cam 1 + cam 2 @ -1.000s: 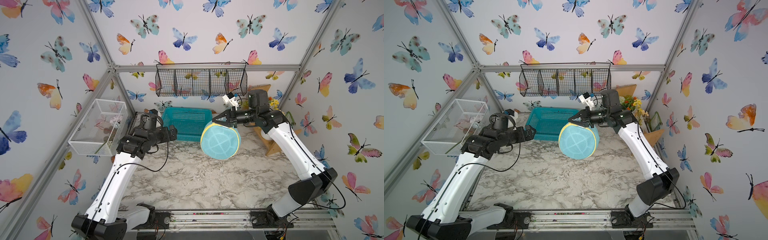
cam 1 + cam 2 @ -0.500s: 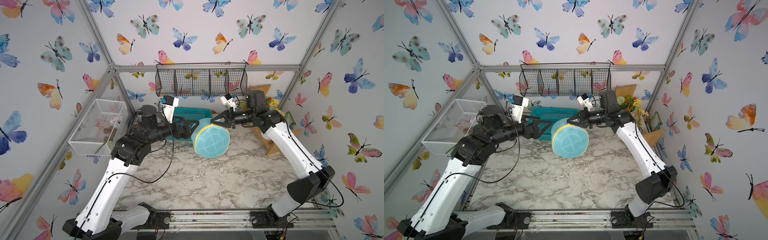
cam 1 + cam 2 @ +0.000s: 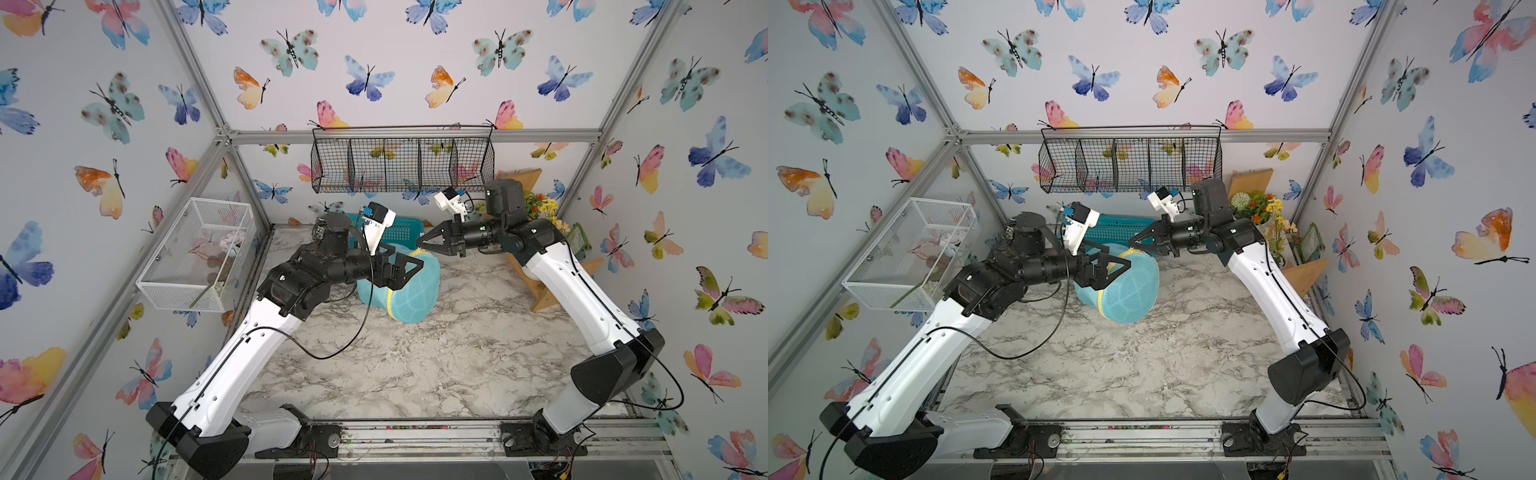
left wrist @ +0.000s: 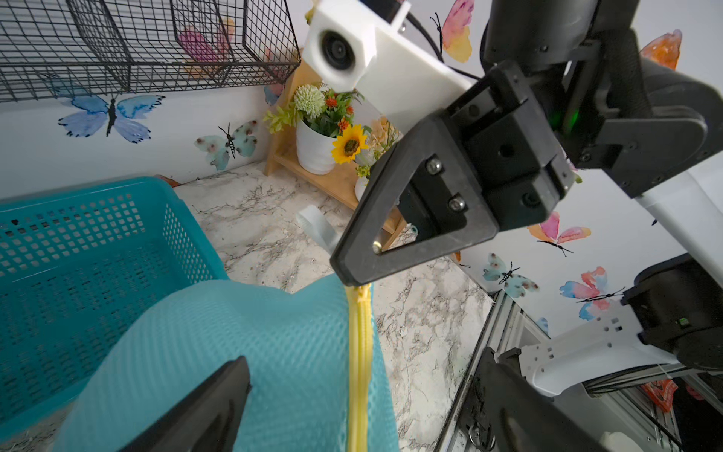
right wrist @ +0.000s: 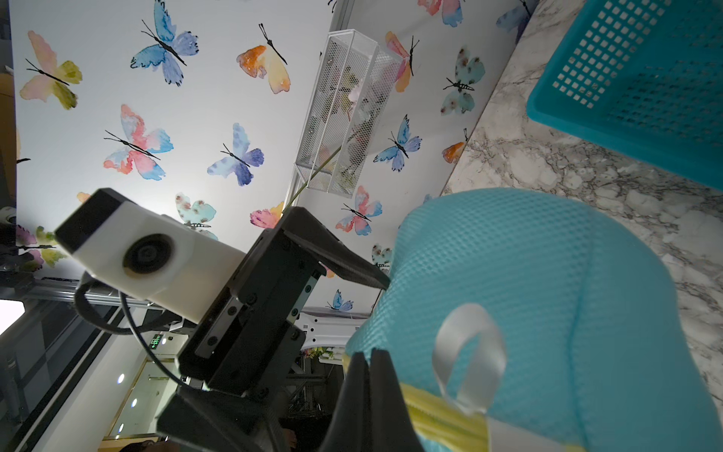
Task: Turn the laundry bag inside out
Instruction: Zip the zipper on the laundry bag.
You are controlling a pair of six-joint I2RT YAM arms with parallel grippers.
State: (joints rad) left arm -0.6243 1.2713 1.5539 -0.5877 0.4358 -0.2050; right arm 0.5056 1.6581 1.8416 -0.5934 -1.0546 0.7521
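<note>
Turquoise mesh laundry bag (image 3: 415, 291) (image 3: 1133, 291) sits just below centre frame in both top views, in front of the teal basket (image 3: 401, 232), over the marble table (image 3: 415, 374); I can't tell if its lower end touches down. My right gripper (image 3: 419, 245) has jaws pressed together, pinching the yellow zip seam (image 4: 358, 352) at the bag's upper edge, white loop (image 5: 467, 315) just beside the pinch. My left gripper (image 3: 409, 257) is spread wide at the bag's frame-left side, one fingertip (image 5: 367, 272) at the mesh, clamping nothing.
</note>
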